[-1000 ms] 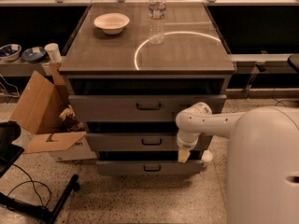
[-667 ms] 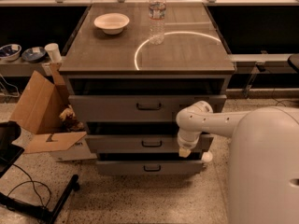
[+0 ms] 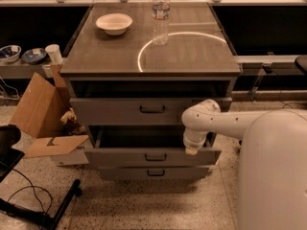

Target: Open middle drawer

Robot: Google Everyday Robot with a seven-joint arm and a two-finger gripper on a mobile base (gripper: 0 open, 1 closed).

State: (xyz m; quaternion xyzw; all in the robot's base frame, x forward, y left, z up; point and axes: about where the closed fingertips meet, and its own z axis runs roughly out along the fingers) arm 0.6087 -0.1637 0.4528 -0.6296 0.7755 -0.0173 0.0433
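Speckled floor (image 3: 144,205); middle drawer (image 3: 120,157) out, claw (image 3: 191,150) at right rim.

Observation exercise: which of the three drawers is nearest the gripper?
The middle drawer: the gripper is at its front's upper edge, right of its handle; the top drawer and bottom drawer lie farther off.

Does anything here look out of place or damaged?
The cardboard box left of the cabinet leans open, flaps splayed outward. The middle drawer stands pulled out, the claw at its right end.
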